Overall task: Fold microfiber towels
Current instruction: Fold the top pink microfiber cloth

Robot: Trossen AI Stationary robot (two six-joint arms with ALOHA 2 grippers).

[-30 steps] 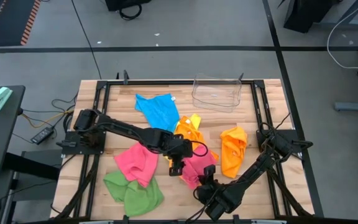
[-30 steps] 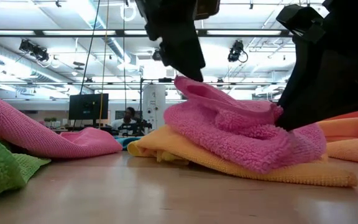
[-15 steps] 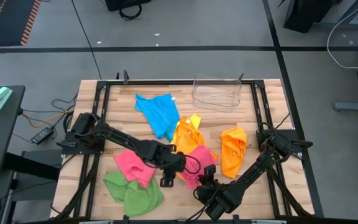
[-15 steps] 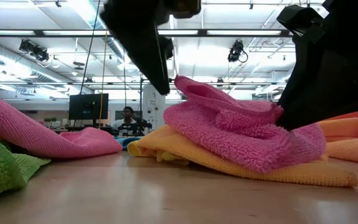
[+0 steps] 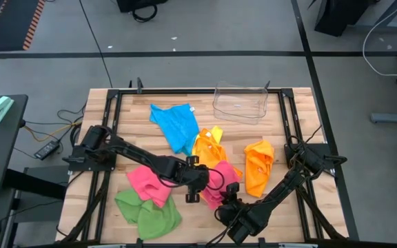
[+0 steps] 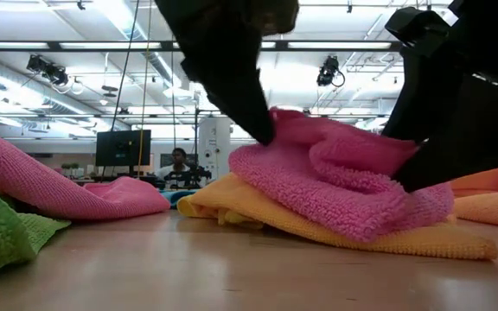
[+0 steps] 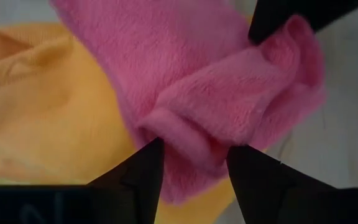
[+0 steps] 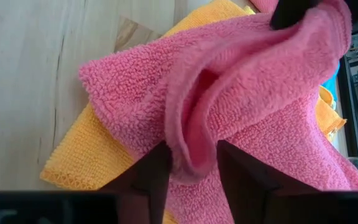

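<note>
Scene: wooden table (image 5: 295, 124) seen from above, two dark arms reaching in, coloured towels scattered, none folded yet.
Progress: early, judged from the lie of the cloths; all are crumpled, no neat stack is seen anywhere.
Pink towel in work (image 5: 220, 184): bunched near the table's front centre, lying on a yellow towel (image 5: 207, 146).
L gripper (image 7: 194, 163): set at the pink towel's left edge; jaws spread w/ a thick pink fold between the fingers, not yet pinched tight.
R gripper (image 8: 191, 163): set at the same towel from the front; jaws part-spread, a hanging pink fold between them; a firm grip can't be told.
Other pink towel (image 5: 147, 182): crumpled, left of centre.
Green towel (image 5: 147, 213): crumpled at front left, touching that pink one.
Blue towel (image 5: 176, 124): loose, toward the back.
Orange towel (image 5: 259, 167): rumpled, right of centre.
Bin (image 5: 240, 103): clear, at the back edge; no towels seen inside.
Left to do: every towel to be spread, folded.
</note>
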